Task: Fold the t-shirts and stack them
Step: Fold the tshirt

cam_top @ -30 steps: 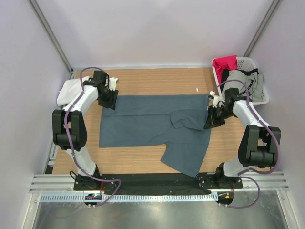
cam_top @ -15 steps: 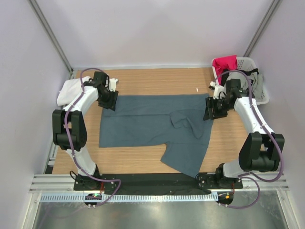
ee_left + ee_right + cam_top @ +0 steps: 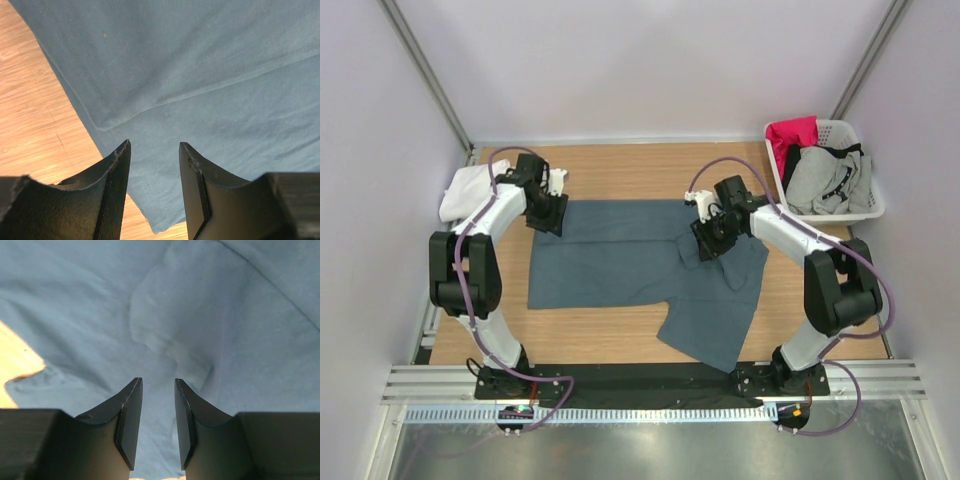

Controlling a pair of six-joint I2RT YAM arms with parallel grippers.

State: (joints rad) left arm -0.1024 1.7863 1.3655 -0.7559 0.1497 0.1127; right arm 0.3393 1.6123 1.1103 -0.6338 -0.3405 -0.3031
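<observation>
I am mid-fold on the blue t-shirt (image 3: 620,255): my left jaws and right jaws stand half open, empty, over it. Next, I judge, a pinch on the turned-in sleeve (image 3: 728,266).

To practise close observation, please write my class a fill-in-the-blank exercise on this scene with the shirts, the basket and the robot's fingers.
1. The blue shirt lies spread on a ___ table.
2. The basket stands at the table's far ___ corner.
3. The white shirt lies bunched at the table's far ___ corner.
4. The left fingers and the right fingers both hang over the ___ shirt.

Missing words: wooden; right; left; blue.
</observation>
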